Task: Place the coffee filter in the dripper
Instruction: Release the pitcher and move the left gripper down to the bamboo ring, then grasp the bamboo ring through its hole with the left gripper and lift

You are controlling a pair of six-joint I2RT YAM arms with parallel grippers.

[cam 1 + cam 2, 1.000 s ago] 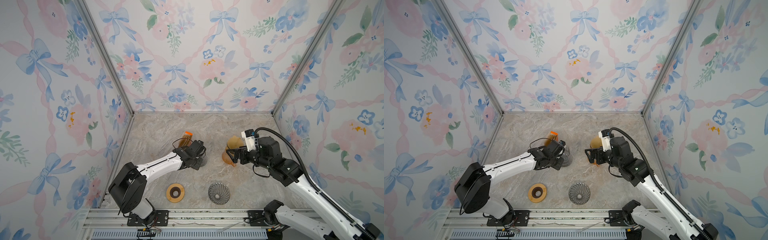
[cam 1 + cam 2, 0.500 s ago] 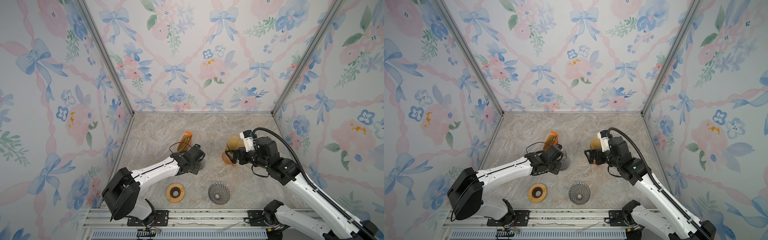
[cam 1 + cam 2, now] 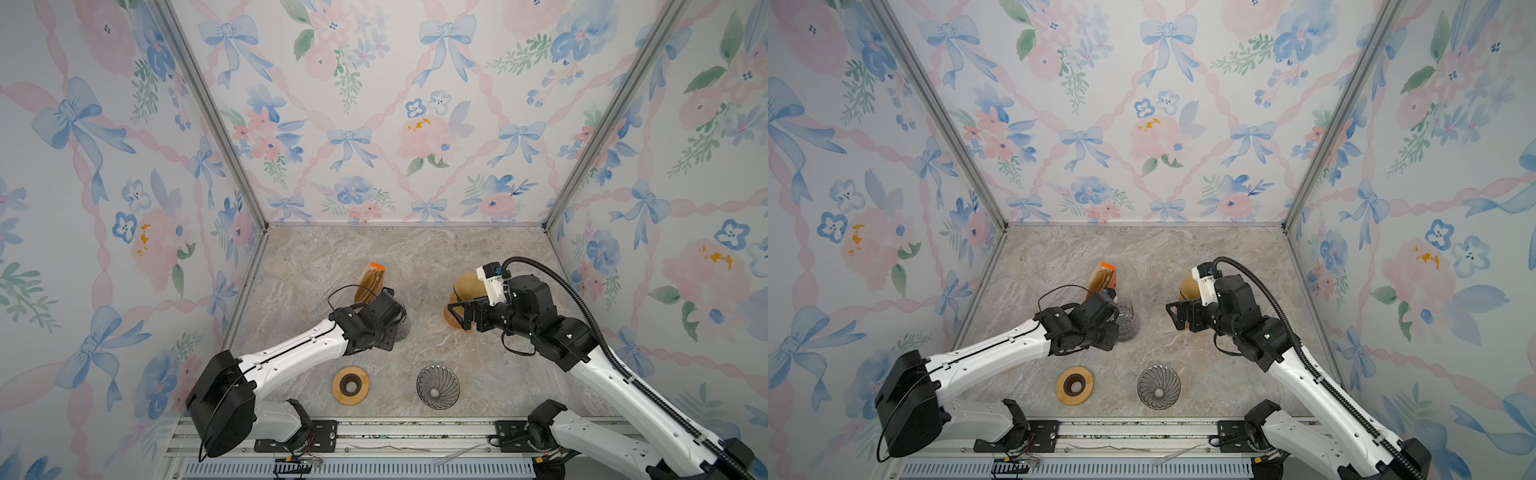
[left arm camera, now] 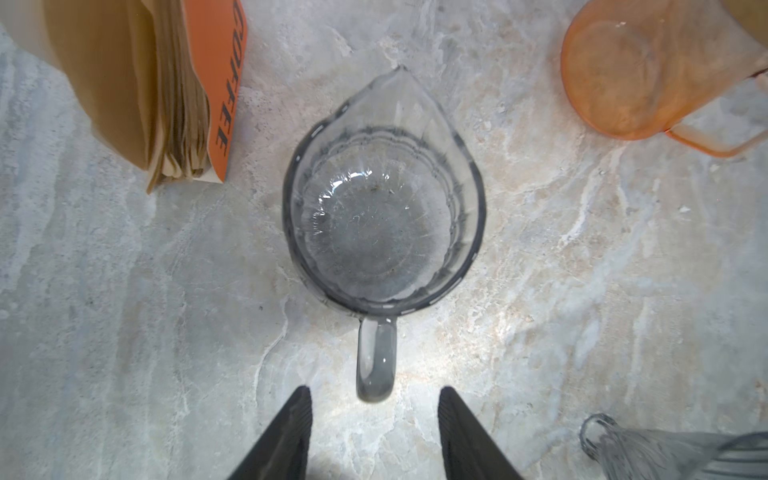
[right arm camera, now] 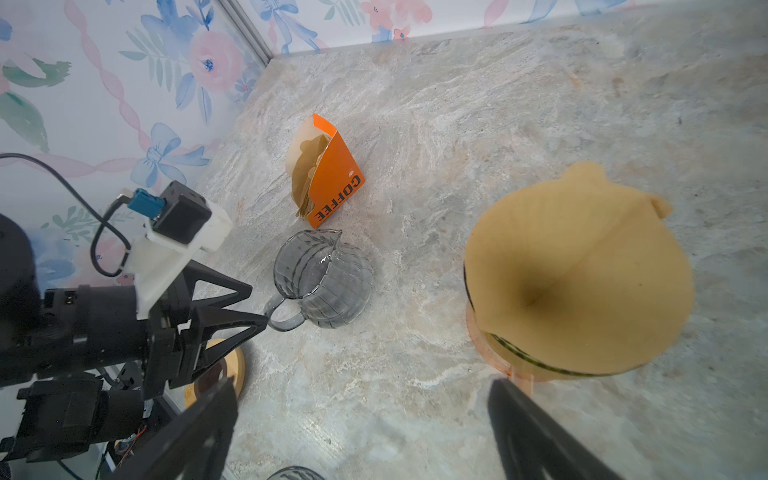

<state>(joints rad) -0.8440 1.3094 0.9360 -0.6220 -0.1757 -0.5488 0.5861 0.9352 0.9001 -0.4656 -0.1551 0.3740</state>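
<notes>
The placing itself is not yet done, as I read it. The coffee filter (image 5: 582, 266), a tan paper cone opened out, stands point-down in an orange see-through jug (image 4: 615, 75) with a handle, on the right side of the tabletop (image 3: 415, 257). The dripper (image 3: 429, 376), which I take to be the ribbed glass cone near the front edge, sits empty and well apart from the filter. Beside it is a wooden ring (image 3: 350, 385) that looks like its collar.

The left fingers (image 4: 286, 440) are parted to a middling gap, one on each side of the handle tip of a clear glass server (image 4: 382, 216), and grip nothing. The server stands by itself on the tabletop, empty. The right fingers (image 5: 528, 436) are spread wide and hold nothing, with one of them close to the orange jug's handle. A pack of spare filters (image 5: 328, 178) with an orange COFFEE flap stands just behind the server.

What is left, in my judgement, is the whole transfer: take the filter by its rim, carry it across to the dripper and seat it point-down against the ribs. The dripper may first need setting on the ring and the server, but the pictures do not settle that
</notes>
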